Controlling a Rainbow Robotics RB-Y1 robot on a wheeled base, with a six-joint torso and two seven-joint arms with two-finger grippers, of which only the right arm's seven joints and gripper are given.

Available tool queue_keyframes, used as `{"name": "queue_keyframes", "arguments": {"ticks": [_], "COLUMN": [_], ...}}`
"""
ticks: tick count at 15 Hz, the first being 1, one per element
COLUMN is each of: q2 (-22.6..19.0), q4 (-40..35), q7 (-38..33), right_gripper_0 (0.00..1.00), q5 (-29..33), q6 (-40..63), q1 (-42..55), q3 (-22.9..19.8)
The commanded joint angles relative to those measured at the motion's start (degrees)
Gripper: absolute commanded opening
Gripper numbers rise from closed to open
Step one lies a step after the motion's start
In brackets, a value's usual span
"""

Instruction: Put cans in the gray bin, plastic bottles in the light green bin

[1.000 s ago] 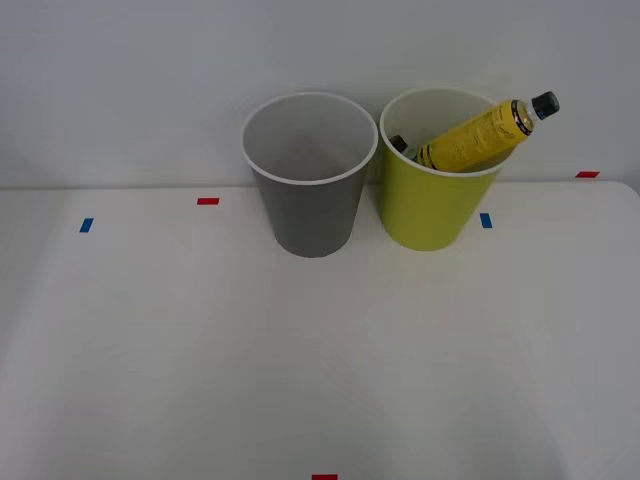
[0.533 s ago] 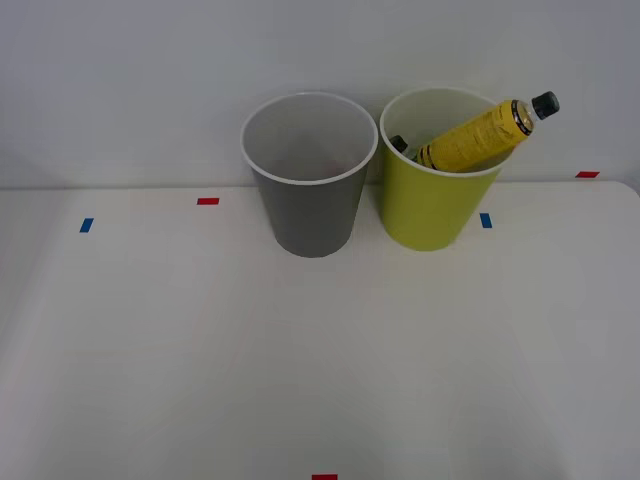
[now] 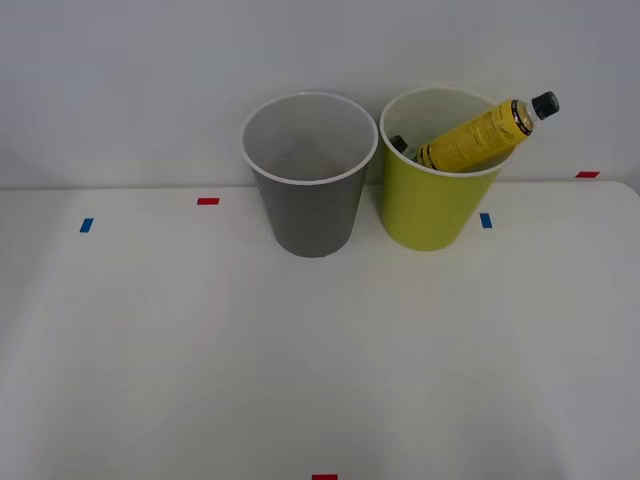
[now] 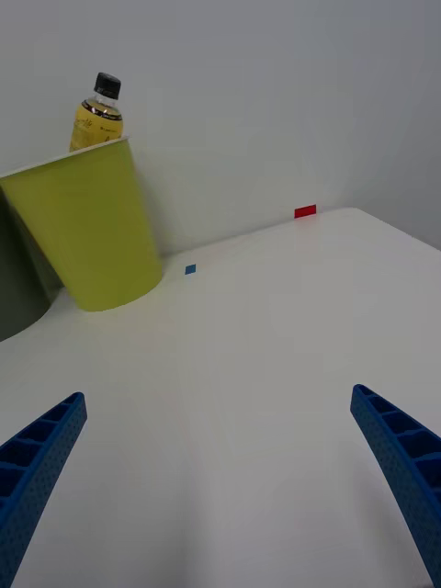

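— Where are your fingers right now?

— Spread wide, one blue ribbed finger at each side of my wrist view, holding nothing. Bare white worktop lies between them and ahead of them.

— And the bins?

— The light green bin stands well ahead of my fingers, off toward one side, upright on the worktop near the back wall. The gray bin stands just beside it, on its far side from me; from the wrist I catch only a dark sliver of it at the frame's edge. I can't tell whether the two rims touch.

— The plastic bottles?

— The yellow bottle lies tilted inside the light green bin, its gold neck and black cap poking out over the rim on the side away from the gray bin. From my wrist I see that cap and neck above the rim. Beside it, down inside the same bin, a small dark cap shows; the bottle under it is hidden.

— Anything else out there?

— A blue mark and a red mark on the worktop beyond my fingers.
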Motion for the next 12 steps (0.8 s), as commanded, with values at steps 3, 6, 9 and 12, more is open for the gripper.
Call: {"name": "queue_keyframes", "arguments": {"ticks": [3, 6, 9, 12], "q2": [0.0, 0.0, 0.0, 0.0], "q4": [0.0, 0.0, 0.0, 0.0], "q7": [0.0, 0.0, 0.0, 0.0], "right_gripper_0": [1.0, 1.0, 1.0, 1.0], "q5": [0.0, 0.0, 0.0, 0.0], "q6": [0.0, 0.0, 0.0, 0.0], "q1": [0.0, 0.0, 0.0, 0.0], "q3": [0.0, 0.0, 0.0, 0.0]}}
